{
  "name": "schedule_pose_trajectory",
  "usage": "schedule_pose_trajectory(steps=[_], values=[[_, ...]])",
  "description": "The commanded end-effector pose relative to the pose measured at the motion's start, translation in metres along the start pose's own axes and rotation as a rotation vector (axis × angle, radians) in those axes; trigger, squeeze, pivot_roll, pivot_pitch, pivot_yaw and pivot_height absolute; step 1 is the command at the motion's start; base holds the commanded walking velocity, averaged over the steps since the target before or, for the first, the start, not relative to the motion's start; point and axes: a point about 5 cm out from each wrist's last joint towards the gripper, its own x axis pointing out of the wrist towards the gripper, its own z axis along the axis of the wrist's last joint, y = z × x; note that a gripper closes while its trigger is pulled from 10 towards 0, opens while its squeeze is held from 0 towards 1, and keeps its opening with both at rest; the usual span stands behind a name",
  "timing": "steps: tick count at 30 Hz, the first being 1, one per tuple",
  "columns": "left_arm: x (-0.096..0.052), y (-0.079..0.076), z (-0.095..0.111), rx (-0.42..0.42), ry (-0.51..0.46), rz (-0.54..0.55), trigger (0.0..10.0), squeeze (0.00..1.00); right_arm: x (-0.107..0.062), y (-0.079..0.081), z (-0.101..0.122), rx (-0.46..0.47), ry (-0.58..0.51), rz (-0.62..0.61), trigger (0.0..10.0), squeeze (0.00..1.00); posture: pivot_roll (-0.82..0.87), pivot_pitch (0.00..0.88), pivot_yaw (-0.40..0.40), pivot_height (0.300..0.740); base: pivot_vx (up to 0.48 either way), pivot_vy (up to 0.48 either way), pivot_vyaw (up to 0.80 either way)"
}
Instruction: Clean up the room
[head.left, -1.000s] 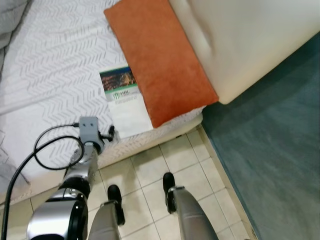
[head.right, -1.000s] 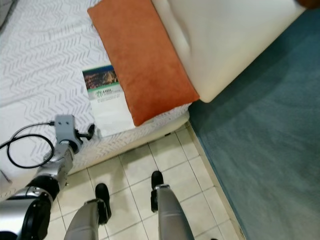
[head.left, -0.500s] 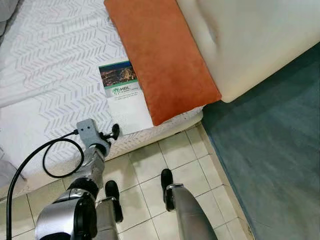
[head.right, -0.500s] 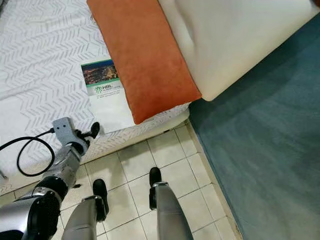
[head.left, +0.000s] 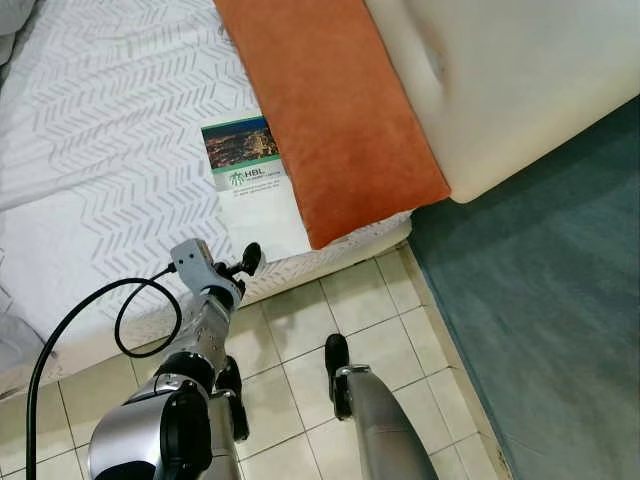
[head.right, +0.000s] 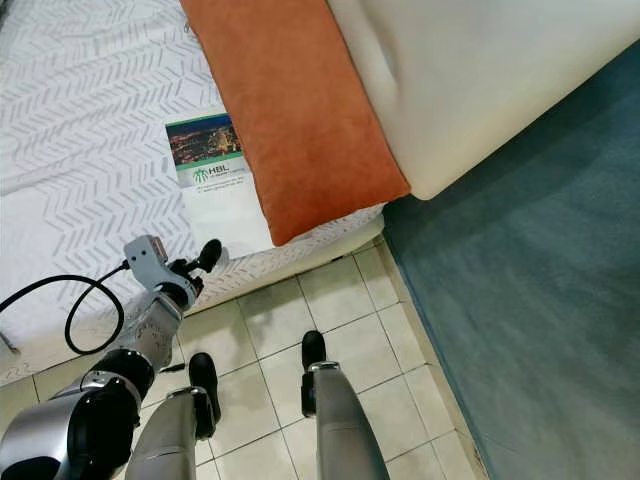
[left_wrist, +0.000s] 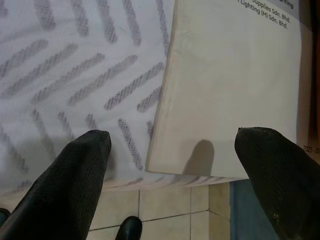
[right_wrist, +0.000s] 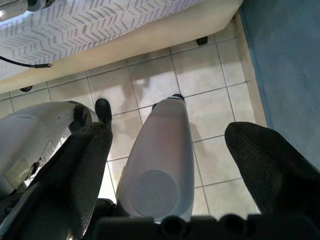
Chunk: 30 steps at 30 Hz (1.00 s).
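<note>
A thin white booklet (head.left: 255, 190) lies flat on the bed (head.left: 100, 150), near the bed's edge, its cover carrying a dark city-night photo across the top, a green logo with "HBL" lettering under it, and plain white below. Its far long edge is tucked just under the rust-orange cushion (head.left: 330, 110), which lies beside the bed's big cream headboard (head.left: 520, 70). The bed's cover is white with a grey chevron pattern. The left gripper (left_wrist: 172, 165) hovers at the booklet's near corner, jaws spread wide, one to each side of that corner, grasping nothing. The right gripper (right_wrist: 165, 165) hangs over the tiled floor (right_wrist: 200, 65) by the robot's leg, jaws released.
</note>
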Motion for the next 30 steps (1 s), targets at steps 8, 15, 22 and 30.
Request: schedule_pose_trajectory(steps=[8,15,22,30], values=[[-0.004,-0.003,-0.023,0.032,0.107,0.0,10.0,0.0,-0.006,0.018,-0.003,0.065,0.045,0.094,10.0,0.0,-0.5,0.691,-0.118,0.74,0.0,0.0,0.0],[0.0,-0.012,-0.02,0.051,0.103,-0.025,0.0,0.0,-0.007,0.019,-0.003,0.062,0.052,0.096,10.0,0.0,-0.5,0.697,-0.115,0.74,0.0,0.0,0.0],[0.002,-0.018,-0.019,0.078,0.106,-0.038,0.0,0.0,-0.008,0.021,-0.004,0.061,0.059,0.095,10.0,0.0,-0.5,0.693,-0.112,0.74,0.0,0.0,0.0],[-0.002,-0.012,-0.021,0.44,0.121,-0.049,10.0,1.0,0.008,0.014,-0.004,0.059,0.004,0.047,10.0,0.0,-0.41,0.658,-0.056,0.74,0.0,0.0,0.0]])
